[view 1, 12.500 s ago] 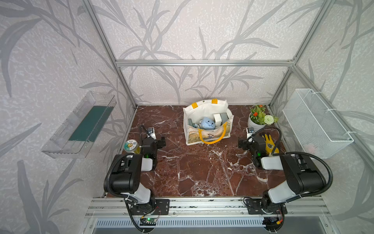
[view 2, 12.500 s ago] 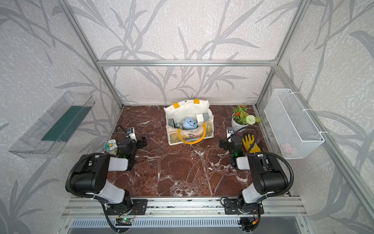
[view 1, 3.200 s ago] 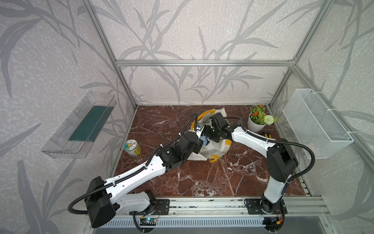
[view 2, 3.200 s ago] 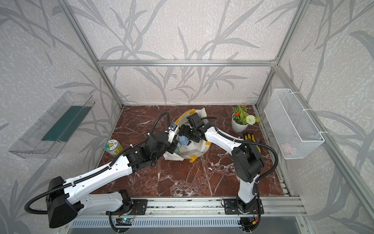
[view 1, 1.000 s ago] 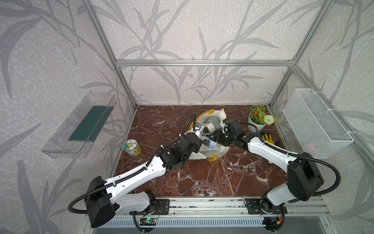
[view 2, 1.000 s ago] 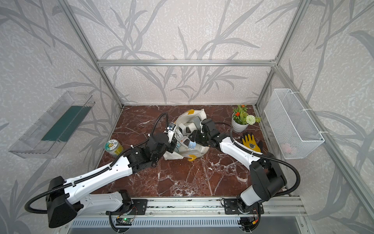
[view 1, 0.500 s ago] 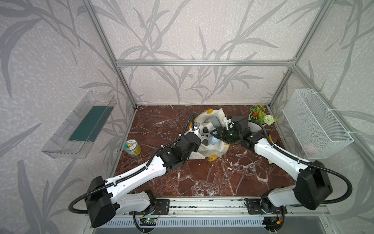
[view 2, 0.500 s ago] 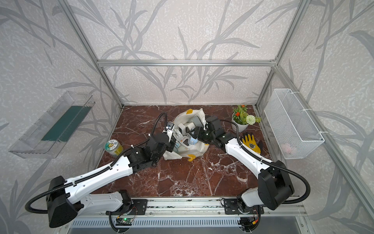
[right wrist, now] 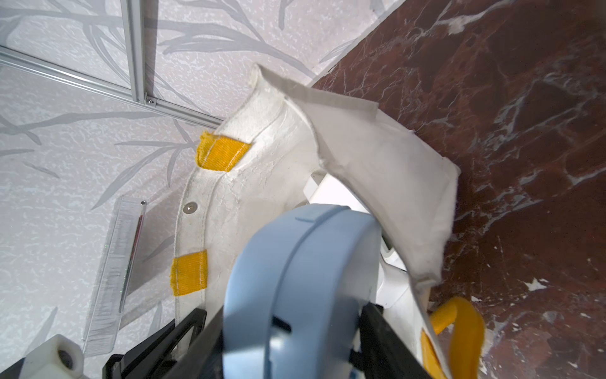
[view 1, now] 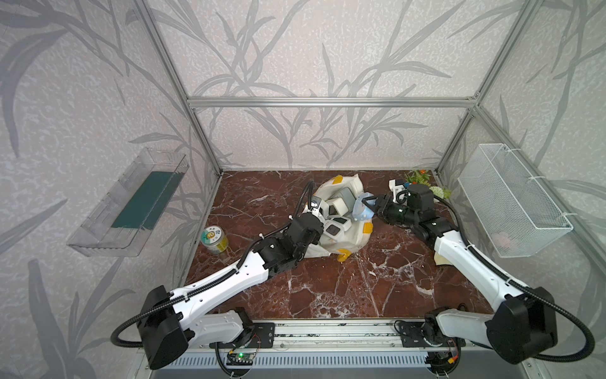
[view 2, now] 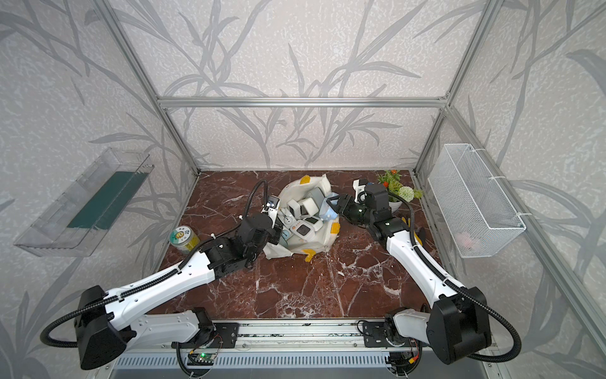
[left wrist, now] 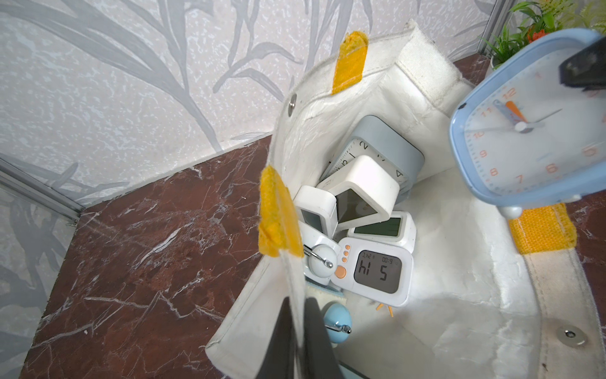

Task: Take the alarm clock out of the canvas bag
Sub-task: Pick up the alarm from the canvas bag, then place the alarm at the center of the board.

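Noting blind spots first: of the left hand [left wrist: 298,308] only the finger ends show in its wrist view, and in both top views that arm's wrist covers them. Its dark fingers [left wrist: 318,338] are pressed together, pinching the canvas bag [view 1: 347,238] by its rim on the side toward the tin [view 1: 213,239]. The right hand [view 1: 368,206] is half spread, clamped on a pale blue alarm clock [view 1: 360,211] held at the bag's rim on the side toward the potted plant [view 2: 398,190]; whether it is fully past the rim is hard to tell. Several other clocks [left wrist: 377,272] lie inside the bag. Open counter [view 1: 328,288] lies in front of the bag; tin and plant stand apart from it.
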You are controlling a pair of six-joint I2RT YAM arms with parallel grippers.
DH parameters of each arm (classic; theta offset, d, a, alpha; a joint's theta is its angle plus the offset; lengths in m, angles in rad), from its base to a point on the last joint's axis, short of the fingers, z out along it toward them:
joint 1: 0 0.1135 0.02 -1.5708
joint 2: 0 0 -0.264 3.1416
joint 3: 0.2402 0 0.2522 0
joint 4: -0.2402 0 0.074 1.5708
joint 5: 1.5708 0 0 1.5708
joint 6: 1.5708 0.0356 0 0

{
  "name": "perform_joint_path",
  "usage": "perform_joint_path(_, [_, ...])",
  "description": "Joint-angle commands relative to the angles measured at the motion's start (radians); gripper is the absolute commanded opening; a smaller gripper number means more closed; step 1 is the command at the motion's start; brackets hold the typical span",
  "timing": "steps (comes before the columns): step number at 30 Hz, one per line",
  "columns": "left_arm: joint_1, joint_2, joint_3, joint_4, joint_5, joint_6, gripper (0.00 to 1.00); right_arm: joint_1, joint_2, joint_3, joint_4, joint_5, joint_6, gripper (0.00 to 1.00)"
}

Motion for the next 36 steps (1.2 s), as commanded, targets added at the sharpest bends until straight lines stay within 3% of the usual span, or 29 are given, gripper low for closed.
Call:
perform_joint_path(1, [0.012,0.005,0.030,-0.018,-0.022,-0.018,0.00,-0.050,-0.058,-0.032,0.100,-0.087,0.051,0.23])
perform_joint_path(12, [0.039,-0.007,0.029,-0.044,-0.020,-0.018,0.00,-0.198,-0.155,-0.099,0.177,-0.169,0.146,0.24])
perform_joint_path(21, [0.044,-0.013,0.027,-0.051,-0.016,-0.019,0.00,-0.316,-0.185,-0.204,0.157,-0.180,0.133,0.24])
perform_joint_path(36, [0.045,-0.026,0.027,-0.050,-0.012,-0.016,0.00,-0.341,0.004,-0.384,0.294,-0.162,0.073,0.25])
